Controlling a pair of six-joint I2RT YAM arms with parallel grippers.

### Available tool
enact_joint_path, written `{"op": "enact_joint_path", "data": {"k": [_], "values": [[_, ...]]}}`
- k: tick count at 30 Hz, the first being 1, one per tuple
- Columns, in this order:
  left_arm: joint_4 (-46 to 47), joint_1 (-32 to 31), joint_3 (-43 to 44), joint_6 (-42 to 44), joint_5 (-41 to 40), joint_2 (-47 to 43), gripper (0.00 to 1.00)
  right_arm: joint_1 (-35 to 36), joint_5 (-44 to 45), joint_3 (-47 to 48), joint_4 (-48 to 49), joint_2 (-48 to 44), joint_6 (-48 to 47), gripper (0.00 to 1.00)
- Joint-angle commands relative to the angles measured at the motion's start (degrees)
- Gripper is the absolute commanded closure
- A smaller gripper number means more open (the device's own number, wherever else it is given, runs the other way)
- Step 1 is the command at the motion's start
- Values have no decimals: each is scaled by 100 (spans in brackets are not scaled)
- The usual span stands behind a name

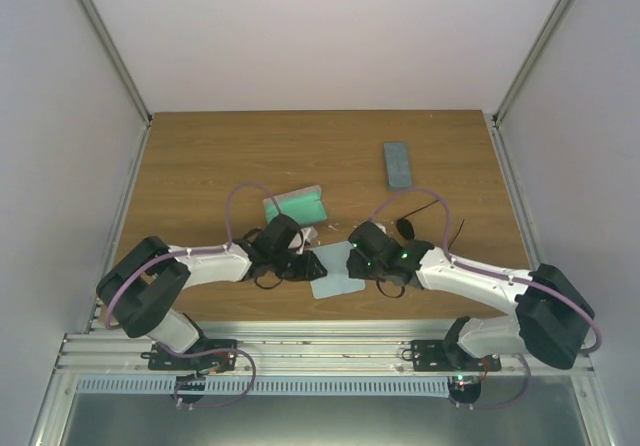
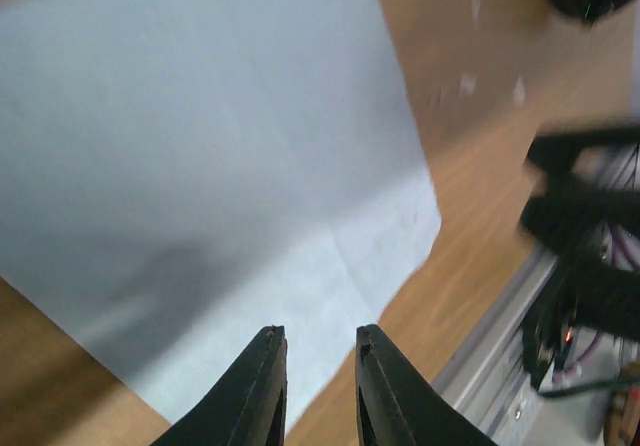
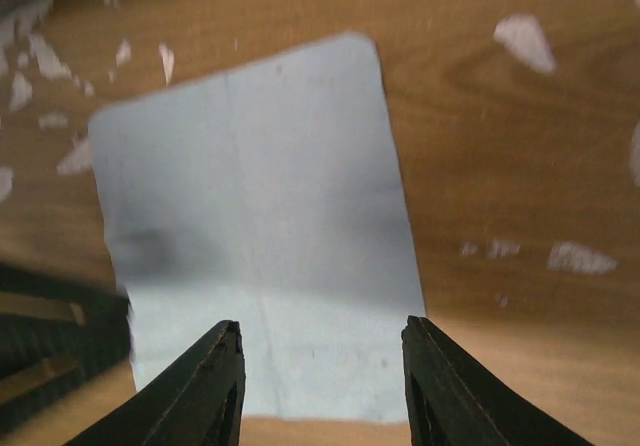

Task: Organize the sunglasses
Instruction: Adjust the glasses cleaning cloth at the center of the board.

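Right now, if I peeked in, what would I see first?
The left gripper and right gripper meet nose to nose, both open, over a light-blue cloth near the front edge of the wooden table. Behind them lies an open case with green lining, and dark sunglasses sit beside the right arm.

Robotics lab test cell. A wood table [image 1: 200, 156] sits inside plain white panels [image 1: 320, 36] on metal framing [image 1: 106, 41]. The left arm [image 1: 205, 264] and right arm [image 1: 480, 278] are bolted to an aluminium rail [image 1: 320, 351] at the near edge, cables [image 1: 229, 211] exposed.
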Motion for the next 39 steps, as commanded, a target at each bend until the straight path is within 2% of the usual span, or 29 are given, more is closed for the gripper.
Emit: {"op": "enact_joint_path", "data": {"k": [1,6,15,20,23,32,39], "values": [[438,-477,-346,-395,247,-141,78,-204,503,329,97,205,-293,56],[151,-905,-560,-660,-107,-155,79,-331,482,381,329,450,-459,56],[-977,-950,-920,-899,-1092,-815,80,-347,487,321,381,685,-600,56],[-987,-937,-1000,-856,-1152,-1526,79,-347,507,424,453,756,-775,55],[-530,-909,-954,-917,-943,-1709,78,-356,557,516,516,825,-828,55],[420,-897,-379,-953,-670,-522,85,-419,586,528,661,1016,-694,55],[-38,-904,-508,-1098,-977,-173,86,-470,675,407,639,921,-732,55]]}}
